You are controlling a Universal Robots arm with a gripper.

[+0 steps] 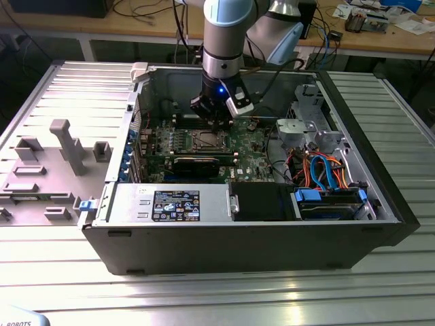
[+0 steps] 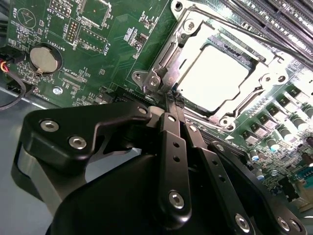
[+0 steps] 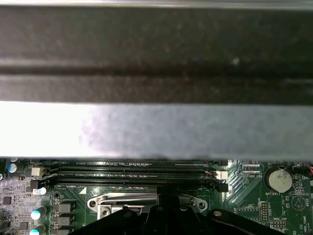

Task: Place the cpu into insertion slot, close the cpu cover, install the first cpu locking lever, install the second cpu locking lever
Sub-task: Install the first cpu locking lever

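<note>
Fingers pinched together, my hand grips nothing, tip at the cpu cover's seven-o'clock corner; cpu lies flat inside.

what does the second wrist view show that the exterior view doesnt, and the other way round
Second wrist view: the cpu seated under the closed cpu cover, and a round coin battery on the board.

Exterior view: the open computer case, the long black graphics card, blue and orange cables and the ribbed metal table.

Both: the end effector with fingertips together at the insertion slot edge, and the green motherboard.
</note>
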